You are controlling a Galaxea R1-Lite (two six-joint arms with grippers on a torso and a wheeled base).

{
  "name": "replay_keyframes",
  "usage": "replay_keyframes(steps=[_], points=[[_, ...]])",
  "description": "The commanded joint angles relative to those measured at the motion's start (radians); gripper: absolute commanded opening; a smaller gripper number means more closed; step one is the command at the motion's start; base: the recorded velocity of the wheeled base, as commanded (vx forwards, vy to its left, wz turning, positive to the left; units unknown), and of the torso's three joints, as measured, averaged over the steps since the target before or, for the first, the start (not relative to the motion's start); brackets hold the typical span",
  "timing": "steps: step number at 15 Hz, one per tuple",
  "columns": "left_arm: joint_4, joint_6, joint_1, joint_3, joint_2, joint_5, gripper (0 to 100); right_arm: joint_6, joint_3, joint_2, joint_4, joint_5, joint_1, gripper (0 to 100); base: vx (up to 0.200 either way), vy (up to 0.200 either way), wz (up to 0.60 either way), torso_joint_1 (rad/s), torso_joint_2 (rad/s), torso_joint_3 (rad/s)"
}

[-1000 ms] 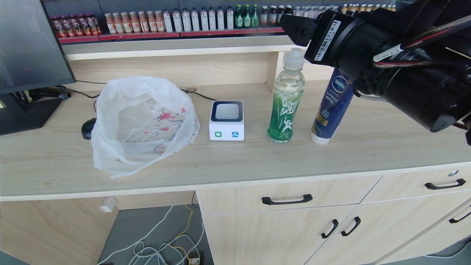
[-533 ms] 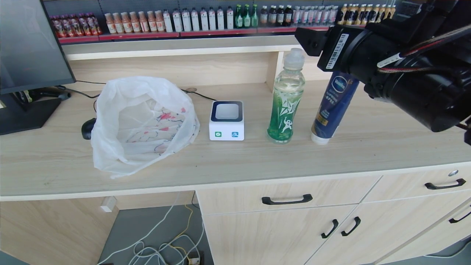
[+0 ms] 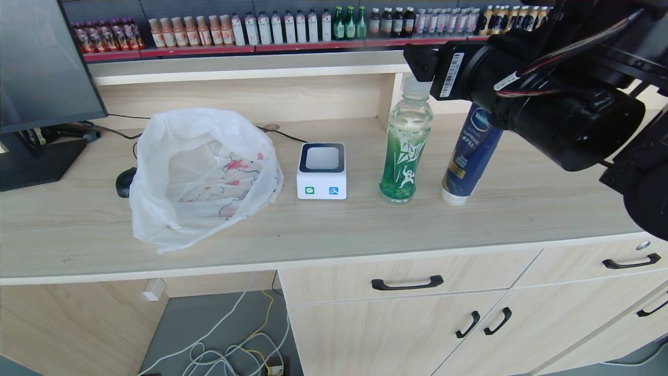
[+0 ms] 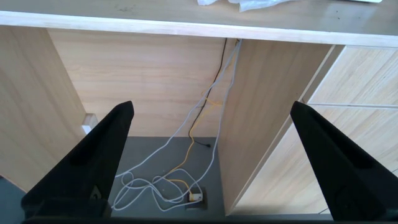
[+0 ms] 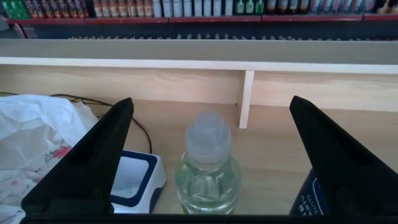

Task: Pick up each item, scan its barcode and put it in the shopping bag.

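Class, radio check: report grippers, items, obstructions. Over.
Left gripper open, low by cabinet. Right gripper open, lined up on bottle. Bottle, tube standing on counter. Nothing blocking.

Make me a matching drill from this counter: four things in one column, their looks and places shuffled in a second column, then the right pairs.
Things
1. bag
2. scanner
3. bottle
4. tube

Descriptions
A. dark blue, standing on its white cap, farthest right of the four
B. small white box with a dark-rimmed top
C. thin white plastic, mouth open, farthest left of the four
D. clear with a green lower half, upright, pale cap

Pairs: 1-C, 2-B, 3-D, 4-A
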Motion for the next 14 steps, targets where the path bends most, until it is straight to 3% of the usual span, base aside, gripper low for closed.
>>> replay_keyframes(steps=[1, 5, 14], points=[[0.000, 0.000, 0.000, 0.000, 0.002, 0.000, 100, 0.004, -0.054, 0.086, -0.003, 0.000, 0.002, 100, 0.000, 0.000, 0.00, 0.000, 0.00, 0.000], [0.000, 0.000, 0.000, 0.000, 0.002, 0.000, 100, -0.004, -0.094, 0.186, -0.124, -0.005, 0.002, 100, 0.000, 0.000, 0.00, 0.000, 0.00, 0.000], [0.000, 0.000, 0.000, 0.000, 0.002, 0.000, 100, -0.036, -0.071, 0.172, -0.129, -0.008, -0.015, 100, 0.000, 0.000, 0.00, 0.000, 0.00, 0.000]])
